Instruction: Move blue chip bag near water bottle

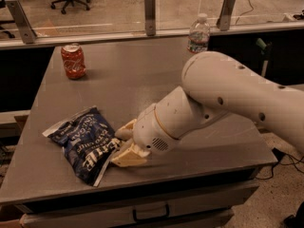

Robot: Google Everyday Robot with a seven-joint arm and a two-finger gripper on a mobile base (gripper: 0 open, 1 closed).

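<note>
**Camera view**

1. Position of parts. The blue chip bag (83, 144) lies flat at the lower left of the frame, near the front edge of the table (142, 80). The water bottle (198, 33) stands upright at the upper right, at the table's far edge, well apart from the bag. A soda can (73, 61) stands at the upper left.

2. Gripper. The gripper (118, 147) sits at the bag's right edge, low on the table. Its two tan jaws stand apart, one above and one below the white edge of the bag. It is not clamped on anything.

3. Hazards, as judged from this position.
   - Only the thin edge lies between the jaws. Closing on so little foil may let the bag slip out on lifting.
   - The crinkled foil may fold or slide left under the push, toward the near table edge.
   - The arm (228, 94) fills the right of the frame, close in front of the bottle. A wide swing may tip the bottle.
   - A bag set down against the bottle may topple it.
</note>
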